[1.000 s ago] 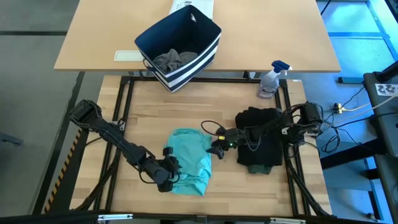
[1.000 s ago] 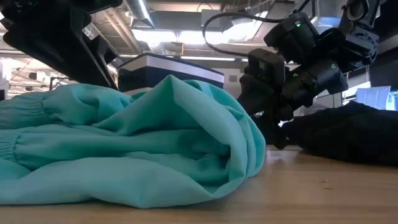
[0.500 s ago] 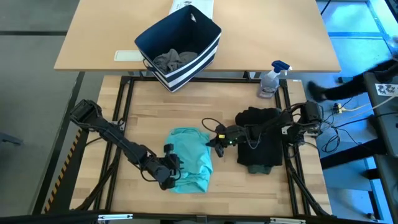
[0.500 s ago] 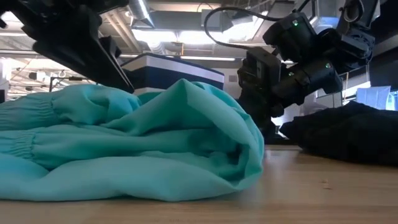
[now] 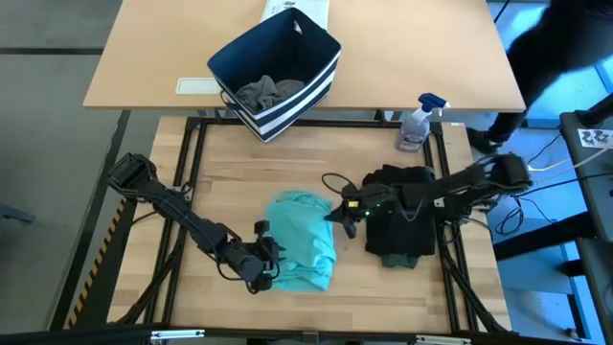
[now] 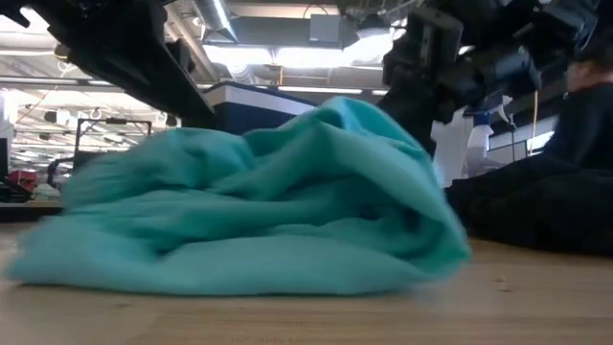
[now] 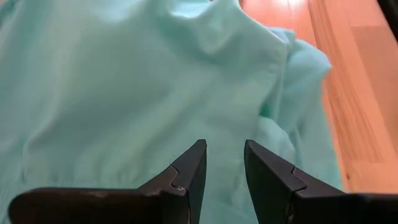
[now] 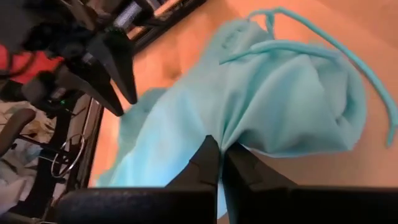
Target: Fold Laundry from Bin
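Observation:
The teal piece (image 5: 305, 240) lies bunched on the middle of the wooden table, and its drawstring (image 8: 311, 46) shows in the right wrist view. My right gripper (image 5: 336, 218) is at its right edge, shut on the cloth. My left gripper (image 5: 271, 264) stands at the piece's near left edge. Its fingers are a little apart over the teal cloth (image 7: 155, 81). The bin (image 5: 278, 67) stands on the far table with a grey garment (image 5: 268, 92) lying inside. A black garment (image 5: 402, 225) lies heaped at the table's right. My right gripper pinches a gathered fold (image 8: 231, 132) at the teal piece's right edge between its two shut fingers. The fingers come from the table's right, slanting down. The cloth rises to a peak (image 6: 335, 107) at the hold, creases fan out from it, and the rest lies on the table. My left gripper: whether its tips touch the cloth I cannot tell.
A spray bottle (image 5: 418, 123) stands at the far right corner, just beyond the black heap. A white flat item (image 5: 203, 84) lies on the far table beside the bin. A person in dark clothes (image 5: 556, 48) is at the far right. Bare wood (image 5: 230, 182) shows at the far left.
My right gripper has shut on the teal piece's right edge and gone up. That side has been drawn up into a peak and the piece has bunched and shifted a little toward the table's right; its near left part stays on the table.

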`<act>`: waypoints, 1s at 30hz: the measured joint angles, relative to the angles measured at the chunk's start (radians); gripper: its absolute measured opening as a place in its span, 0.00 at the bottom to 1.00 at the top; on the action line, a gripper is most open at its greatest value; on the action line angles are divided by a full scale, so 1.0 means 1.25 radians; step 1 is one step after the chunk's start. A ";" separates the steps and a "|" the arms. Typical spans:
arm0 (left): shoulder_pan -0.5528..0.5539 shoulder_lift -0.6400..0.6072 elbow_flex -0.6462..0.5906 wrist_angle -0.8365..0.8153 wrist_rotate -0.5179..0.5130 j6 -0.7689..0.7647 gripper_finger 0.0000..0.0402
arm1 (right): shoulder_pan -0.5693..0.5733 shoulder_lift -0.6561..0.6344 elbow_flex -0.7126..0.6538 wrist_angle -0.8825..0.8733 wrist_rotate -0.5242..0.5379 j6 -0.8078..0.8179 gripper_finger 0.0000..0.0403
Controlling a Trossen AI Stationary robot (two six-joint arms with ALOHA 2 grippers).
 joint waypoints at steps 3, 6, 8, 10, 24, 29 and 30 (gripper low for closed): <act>0.000 0.000 0.008 -0.002 -0.026 0.012 0.26 | 0.000 -0.076 0.000 -0.075 0.014 -0.003 0.00; 0.001 0.000 0.014 -0.002 -0.045 0.022 0.26 | 0.011 -0.157 0.000 -0.158 0.044 -0.004 0.00; 0.004 0.000 0.014 -0.002 -0.048 0.022 0.26 | 0.020 -0.211 0.000 -0.222 0.070 -0.004 0.00; 0.008 0.000 0.014 -0.002 -0.049 0.022 0.26 | 0.033 -0.263 0.000 -0.290 0.094 0.001 0.00; 0.016 0.000 0.014 0.001 -0.046 0.022 0.26 | 0.173 -0.589 0.029 -0.783 0.272 0.166 0.00; 0.017 0.000 0.014 0.001 -0.046 0.022 0.26 | 0.219 -0.644 0.131 -1.034 0.349 0.232 0.00; 0.018 0.000 0.014 0.001 -0.046 0.022 0.26 | 0.226 -0.652 0.157 -1.069 0.366 0.237 0.00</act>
